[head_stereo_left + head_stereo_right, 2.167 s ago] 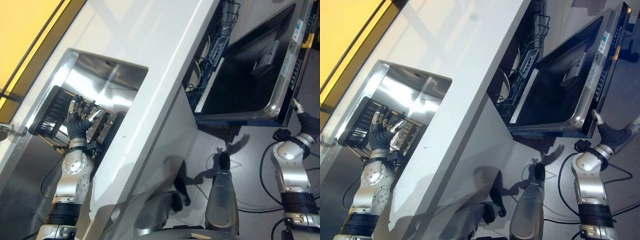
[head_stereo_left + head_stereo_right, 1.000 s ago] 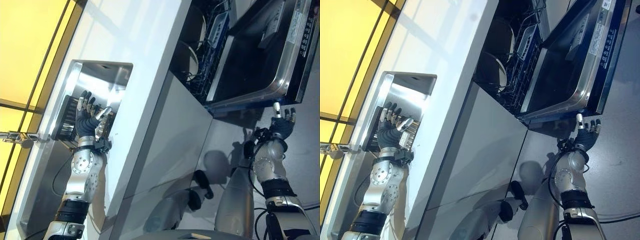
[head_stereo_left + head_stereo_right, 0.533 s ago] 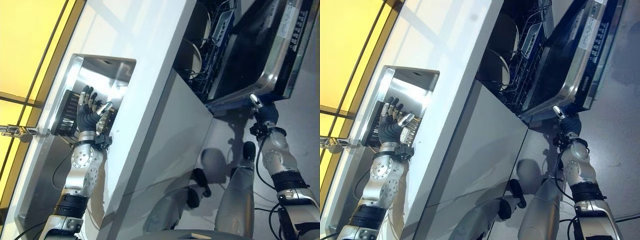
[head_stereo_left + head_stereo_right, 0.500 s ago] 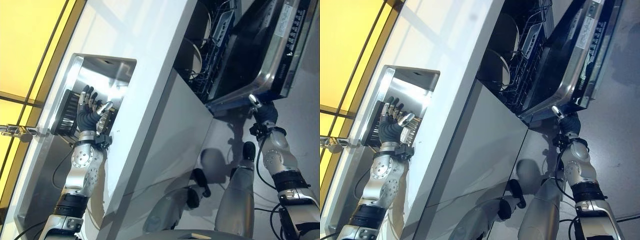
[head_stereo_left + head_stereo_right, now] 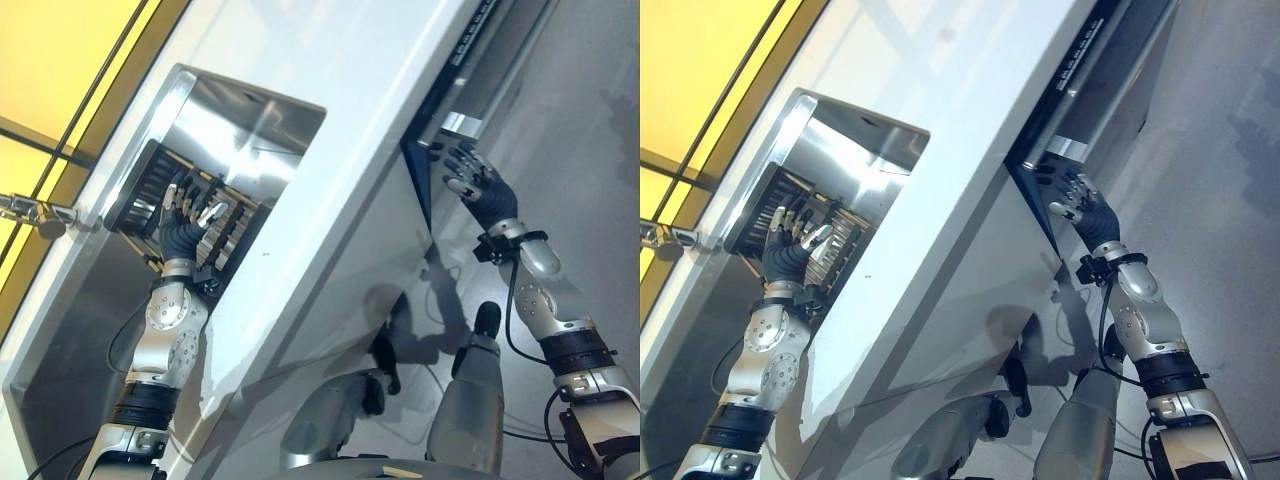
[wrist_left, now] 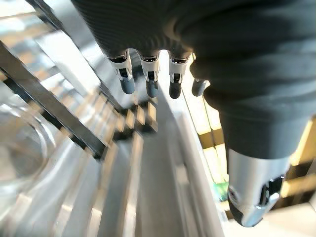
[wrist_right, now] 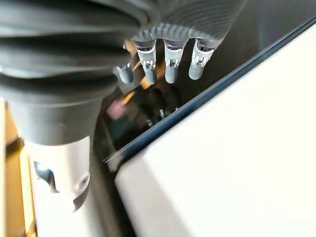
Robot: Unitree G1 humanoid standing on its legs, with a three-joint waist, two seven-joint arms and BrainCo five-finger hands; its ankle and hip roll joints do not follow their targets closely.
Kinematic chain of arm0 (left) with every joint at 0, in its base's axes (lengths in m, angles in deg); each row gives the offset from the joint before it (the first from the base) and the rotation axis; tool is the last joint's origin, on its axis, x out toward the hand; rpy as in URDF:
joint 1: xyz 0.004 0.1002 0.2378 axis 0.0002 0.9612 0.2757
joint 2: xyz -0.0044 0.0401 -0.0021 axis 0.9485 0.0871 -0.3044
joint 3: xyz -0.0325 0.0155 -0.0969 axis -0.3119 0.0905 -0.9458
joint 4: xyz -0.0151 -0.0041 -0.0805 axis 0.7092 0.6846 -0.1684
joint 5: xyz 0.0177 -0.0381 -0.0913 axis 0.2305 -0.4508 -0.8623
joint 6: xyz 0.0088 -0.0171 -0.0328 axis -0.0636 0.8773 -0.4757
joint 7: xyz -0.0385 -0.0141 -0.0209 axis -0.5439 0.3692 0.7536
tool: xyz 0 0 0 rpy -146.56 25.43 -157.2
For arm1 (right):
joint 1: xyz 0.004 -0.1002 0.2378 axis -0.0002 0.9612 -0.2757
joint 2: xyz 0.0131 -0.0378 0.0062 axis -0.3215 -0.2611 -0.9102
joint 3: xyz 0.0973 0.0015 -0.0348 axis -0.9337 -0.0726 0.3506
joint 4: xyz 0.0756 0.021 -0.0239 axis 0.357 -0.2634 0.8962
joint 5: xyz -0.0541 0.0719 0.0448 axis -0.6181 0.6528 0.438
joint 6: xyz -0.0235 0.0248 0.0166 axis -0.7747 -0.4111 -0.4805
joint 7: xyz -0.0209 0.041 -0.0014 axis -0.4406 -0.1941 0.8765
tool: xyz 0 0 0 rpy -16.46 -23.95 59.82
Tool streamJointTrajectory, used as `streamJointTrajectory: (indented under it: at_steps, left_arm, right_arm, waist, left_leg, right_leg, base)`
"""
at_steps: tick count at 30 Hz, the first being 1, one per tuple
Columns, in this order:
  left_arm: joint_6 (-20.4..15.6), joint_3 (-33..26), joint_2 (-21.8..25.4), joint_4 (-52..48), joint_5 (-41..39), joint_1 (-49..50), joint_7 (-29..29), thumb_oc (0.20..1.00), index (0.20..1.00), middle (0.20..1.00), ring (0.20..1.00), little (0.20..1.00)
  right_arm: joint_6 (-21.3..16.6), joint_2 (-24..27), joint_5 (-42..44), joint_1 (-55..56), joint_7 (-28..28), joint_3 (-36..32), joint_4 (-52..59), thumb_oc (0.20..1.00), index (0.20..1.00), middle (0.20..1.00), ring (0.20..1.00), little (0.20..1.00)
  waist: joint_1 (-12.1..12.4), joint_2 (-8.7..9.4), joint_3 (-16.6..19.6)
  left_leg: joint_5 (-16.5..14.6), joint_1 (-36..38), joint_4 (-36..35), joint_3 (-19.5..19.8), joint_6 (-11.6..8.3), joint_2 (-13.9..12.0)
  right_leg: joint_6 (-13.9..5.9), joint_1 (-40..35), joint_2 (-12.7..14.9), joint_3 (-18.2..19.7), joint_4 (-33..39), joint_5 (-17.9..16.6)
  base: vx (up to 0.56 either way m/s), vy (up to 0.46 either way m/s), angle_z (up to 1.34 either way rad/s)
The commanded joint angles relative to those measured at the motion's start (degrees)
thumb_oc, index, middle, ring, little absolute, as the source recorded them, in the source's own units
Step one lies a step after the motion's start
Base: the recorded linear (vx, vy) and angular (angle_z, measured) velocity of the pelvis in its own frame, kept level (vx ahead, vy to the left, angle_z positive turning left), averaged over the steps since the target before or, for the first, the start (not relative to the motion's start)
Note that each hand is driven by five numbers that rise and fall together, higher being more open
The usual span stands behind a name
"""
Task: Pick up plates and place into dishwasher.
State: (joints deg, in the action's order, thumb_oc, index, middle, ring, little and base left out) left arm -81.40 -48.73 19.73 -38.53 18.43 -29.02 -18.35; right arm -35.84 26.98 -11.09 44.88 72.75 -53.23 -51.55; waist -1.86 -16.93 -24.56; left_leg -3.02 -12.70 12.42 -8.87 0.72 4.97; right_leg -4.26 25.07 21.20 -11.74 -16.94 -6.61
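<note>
White counter (image 5: 330, 60) is crossing the frame; right hand (image 5: 482, 190), spread and empty, is pressing the dishwasher door (image 5: 470, 95) at upper right, risking slipping off; left hand (image 5: 185, 225), spread and empty, is hovering over the sink rack (image 5: 150, 185).

both head eyes look down on the sink (image 5: 235, 130); each wrist camera looks closely along its own hand.

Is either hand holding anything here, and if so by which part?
Nothing is held. The left hand is spread open over the sink rack; the right hand is open at the dishwasher door.
</note>
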Motion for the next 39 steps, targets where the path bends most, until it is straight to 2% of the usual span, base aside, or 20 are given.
streamJointTrajectory:
  at_steps: [1,9,16,21,31,35,39]
  left_arm:
    - [-2.03,-4.21,3.39,-1.53,2.95,-0.67,-0.84,1.000,1.000,1.000,1.000,1.000]
    - [-1.59,-5.03,3.74,-2.77,3.36,-1.19,-0.81,1.000,1.000,1.000,1.000,1.000]
    - [-1.69,-5.08,2.92,-2.38,4.98,-1.17,-0.99,1.000,1.000,1.000,1.000,1.000]
    - [-1.80,-5.29,2.02,-2.40,5.84,-0.17,-0.74,1.000,1.000,1.000,1.000,1.000]
    - [-1.84,-8.61,0.23,-3.40,7.80,4.80,1.36,1.000,1.000,1.000,1.000,1.000]
    - [-1.32,-9.25,-0.39,-4.37,7.63,6.41,1.48,1.000,1.000,1.000,1.000,1.000]
    - [-0.09,-8.76,-0.90,-5.03,7.48,6.13,1.69,1.000,1.000,1.000,1.000,1.000]
  right_arm:
    - [-5.02,-2.90,-0.66,-7.35,1.45,-0.02,7.03,1.000,1.000,1.000,1.000,1.000]
    - [-6.47,-6.08,-2.92,-3.12,-1.19,0.09,7.71,1.000,1.000,1.000,1.000,1.000]
    - [-6.72,-7.59,-4.54,3.86,-0.59,0.00,7.39,1.000,1.000,1.000,1.000,1.000]
    - [-6.24,-8.80,-5.24,10.02,-1.35,-0.97,6.80,1.000,1.000,1.000,1.000,1.000]
    - [-8.75,-10.71,-8.43,22.04,-5.58,-6.84,10.45,1.000,1.000,1.000,1.000,1.000]
    - [-9.50,-10.23,-11.05,22.17,-5.92,-7.91,16.61,1.000,1.000,1.000,1.000,1.000]
    - [-11.26,-9.30,-12.39,18.46,-6.20,-6.09,21.74,1.000,1.000,1.000,1.000,1.000]
  waist:
    - [1.33,1.08,0.85]
    - [1.37,3.09,0.68]
    - [-0.22,5.45,1.86]
    - [-1.58,7.35,3.31]
    - [-3.45,11.73,8.48]
    - [-2.90,13.15,11.10]
    - [-0.53,15.15,14.18]
  left_leg:
    - [1.95,-4.27,3.36,-0.61,-3.03,-1.85]
    - [2.36,-3.34,2.41,-0.72,-3.23,-3.18]
    - [2.00,-0.72,1.43,-1.83,-3.43,-4.46]
    - [1.53,1.88,0.76,-2.46,-3.60,-5.48]
    - [0.66,8.41,-2.57,-3.00,-3.79,-7.22]
    - [0.01,10.42,-3.71,-2.37,-3.73,-7.19]
    - [-0.57,12.28,-5.25,-1.44,-3.56,-6.29]
  right_leg:
    - [-2.30,-3.42,2.02,3.49,-4.46,5.15]
    - [-2.29,-5.53,1.16,1.51,-2.85,4.94]
    - [-2.49,-8.26,0.30,1.62,-0.45,4.78]
    - [-2.59,-11.27,-1.02,2.11,2.14,4.62]
    - [-3.18,-18.60,-3.86,2.51,8.29,4.12]
    - [-3.56,-21.18,-4.64,2.40,10.58,3.82]
    - [-3.97,-24.07,-4.90,1.46,12.86,3.38]
  base:
    - [-0.05,-0.121,0.19]
    - [-0.03,-0.091,0.02]
    - [0.03,-0.055,-0.03]
    - [0.06,-0.055,-0.07]
    - [0.09,-0.058,-0.11]
    - [0.11,-0.005,-0.06]
    - [0.09,0.030,0.01]
